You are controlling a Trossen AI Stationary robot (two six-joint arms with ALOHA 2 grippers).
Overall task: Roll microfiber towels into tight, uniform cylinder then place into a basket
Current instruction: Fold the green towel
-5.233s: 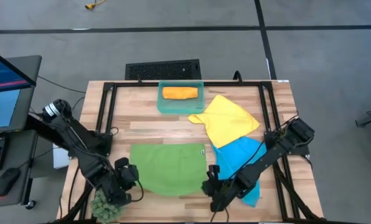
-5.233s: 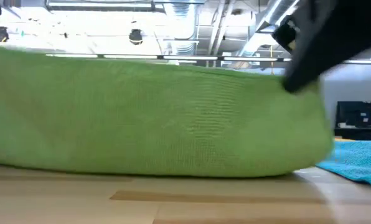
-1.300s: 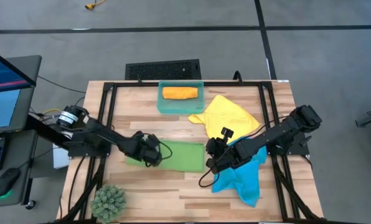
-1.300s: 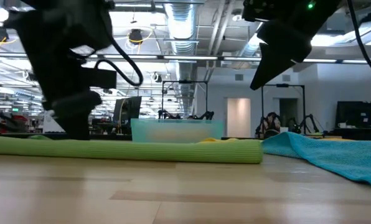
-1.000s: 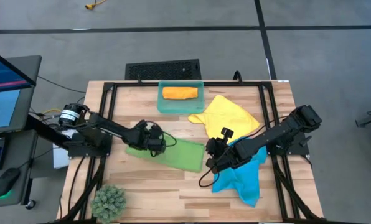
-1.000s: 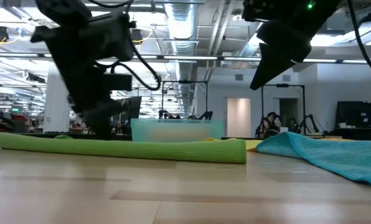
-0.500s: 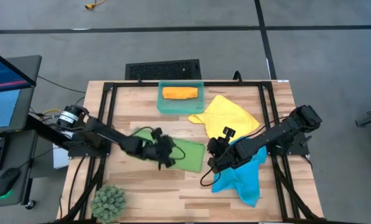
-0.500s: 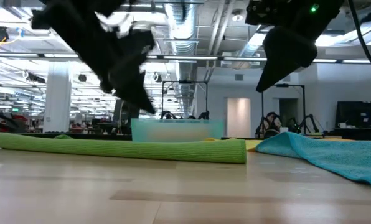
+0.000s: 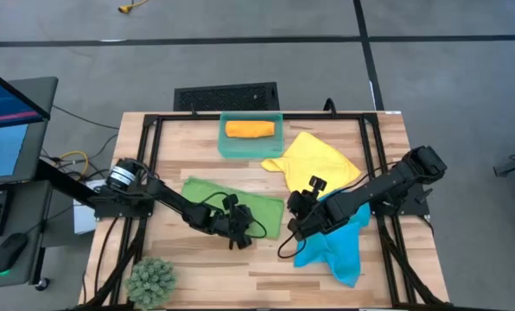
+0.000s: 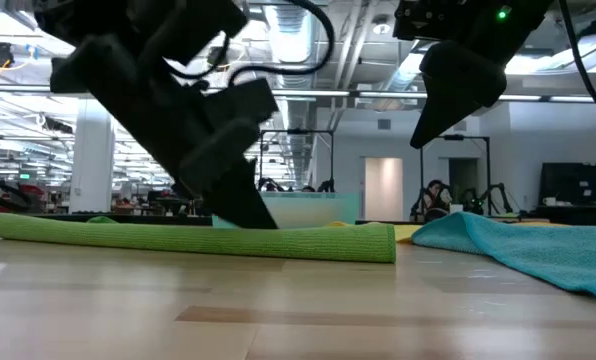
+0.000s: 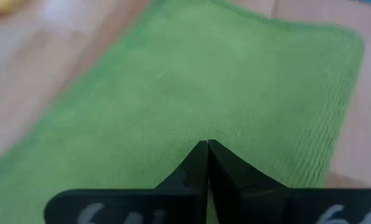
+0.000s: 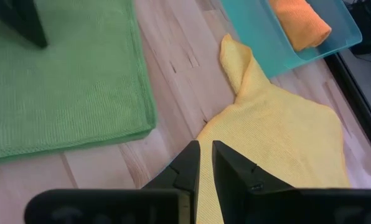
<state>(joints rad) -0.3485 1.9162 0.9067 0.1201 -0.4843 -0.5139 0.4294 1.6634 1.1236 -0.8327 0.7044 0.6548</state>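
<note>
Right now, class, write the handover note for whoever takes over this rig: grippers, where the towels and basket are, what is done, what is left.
Left gripper: shut, holding nothing, at the near edge of the folded green towel.
Right gripper: nearly shut, empty, beside the green towel's right end, over the yellow towel's corner.
Basket: at the table's far edge, with the rolled orange towel inside.
Yellow towel and blue towel: loose on the right.
Done: orange.
Left: roll and basket green, yellow, blue.

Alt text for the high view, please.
Seen from above, the left gripper, shut, is over the near edge of the folded green towel. The right gripper waits beside it near the blue towel; the basket holds a rolled orange towel.
</note>
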